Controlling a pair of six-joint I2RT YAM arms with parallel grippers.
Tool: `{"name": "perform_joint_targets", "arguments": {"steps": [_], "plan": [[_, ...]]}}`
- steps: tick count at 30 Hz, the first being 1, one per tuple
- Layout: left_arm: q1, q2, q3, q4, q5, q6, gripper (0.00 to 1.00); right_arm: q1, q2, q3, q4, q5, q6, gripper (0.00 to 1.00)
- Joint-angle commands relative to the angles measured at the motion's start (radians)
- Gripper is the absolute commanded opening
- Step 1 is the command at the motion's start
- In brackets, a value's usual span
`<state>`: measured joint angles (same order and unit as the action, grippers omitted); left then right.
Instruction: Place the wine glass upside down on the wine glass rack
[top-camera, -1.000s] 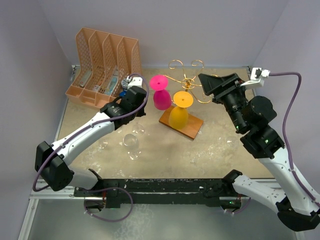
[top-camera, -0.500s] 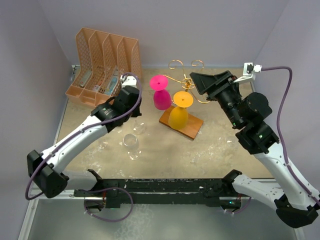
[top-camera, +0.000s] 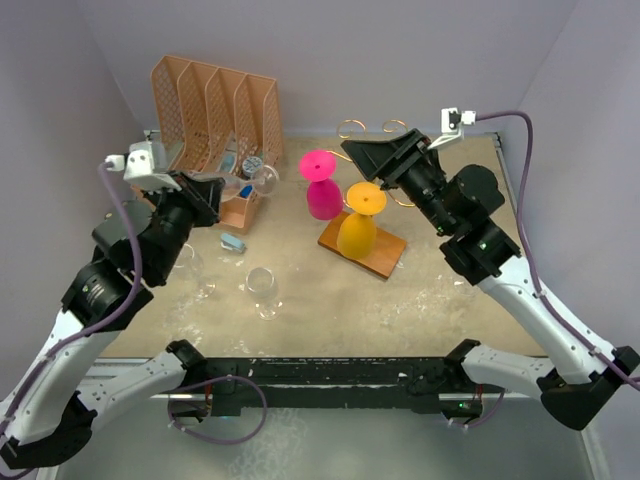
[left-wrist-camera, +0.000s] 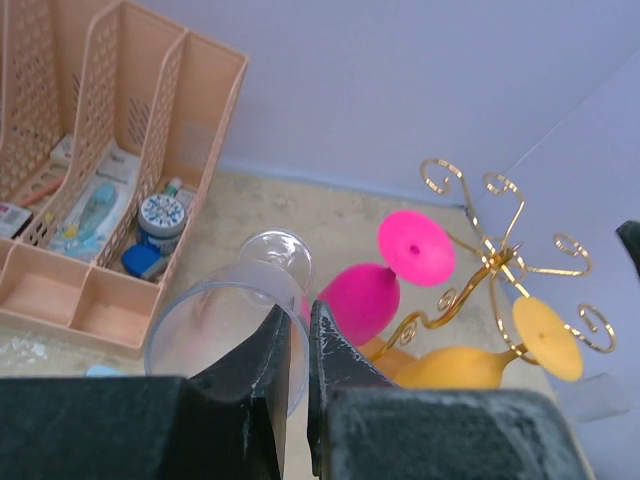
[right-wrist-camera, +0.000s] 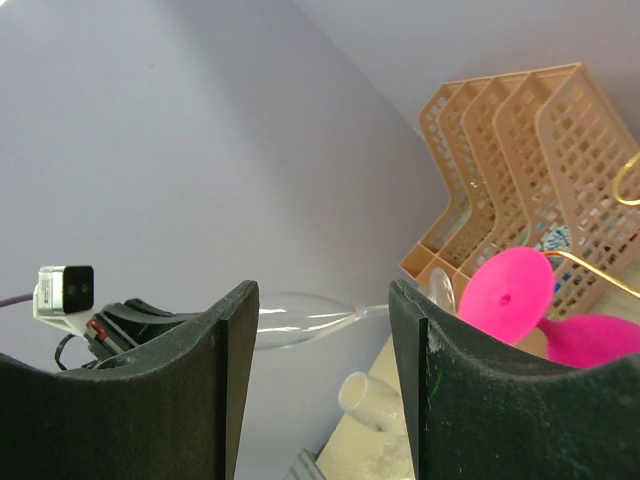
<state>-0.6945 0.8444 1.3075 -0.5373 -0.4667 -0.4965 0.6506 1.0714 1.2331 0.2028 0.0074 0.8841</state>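
- We see the left gripper (top-camera: 227, 188) raised above the left side of the counter (top-camera: 440, 290), its jaws closed on the rim of the wine glass (top-camera: 255, 180).
- In the left wrist view, the two dark fingers (left-wrist-camera: 262, 350) pinch the clear wall of the wine glass (left-wrist-camera: 225, 325) at its mouth. The glass lies on its side in the air, with its round foot pointing away from the gripper (left-wrist-camera: 305, 315).
- We hold the glass in the air over the front of the orange file organizer (top-camera: 205, 110), left of the wine glass rack (top-camera: 385, 255) and apart from it.
- The rack's gold curled arms (left-wrist-camera: 490, 265) spread from a central post above a brown wooden base.
- A pink glass (top-camera: 322, 195) and an orange glass (top-camera: 358, 230) hang on the rack upside down, feet uppermost.
- The right gripper (top-camera: 355, 152) hovers over the rack's back arms with its jaws wide apart and nothing between them.
- From the right wrist we look past that gripper (right-wrist-camera: 320, 295) and see the wine glass (right-wrist-camera: 300, 318) in the distance, stem level, with the organizer (right-wrist-camera: 500, 150) behind it.
- Another clear glass (top-camera: 262, 283) sits on the counter near the front, and a small blue item (top-camera: 232, 242) lies beside the organizer.
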Motion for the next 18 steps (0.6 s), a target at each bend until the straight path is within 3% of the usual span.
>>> {"name": "perform_joint_targets", "arguments": {"steps": [1, 4, 11, 18], "plan": [[0.004, -0.056, 0.01, 0.167, -0.036, 0.054, 0.0, 0.041, 0.012, 0.088, 0.137, -0.012, 0.015, 0.57], [0.004, -0.107, -0.021, 0.261, -0.022, 0.062, 0.0, 0.094, 0.05, 0.116, 0.159, 0.039, 0.026, 0.57], [0.005, -0.218, -0.102, 0.438, -0.01, 0.085, 0.0, 0.335, 0.156, 0.153, 0.217, 0.354, 0.119, 0.54], [0.004, -0.288, -0.149, 0.558, 0.052, 0.082, 0.0, 0.398, 0.303, 0.294, 0.187, 0.445, 0.296, 0.56]]}}
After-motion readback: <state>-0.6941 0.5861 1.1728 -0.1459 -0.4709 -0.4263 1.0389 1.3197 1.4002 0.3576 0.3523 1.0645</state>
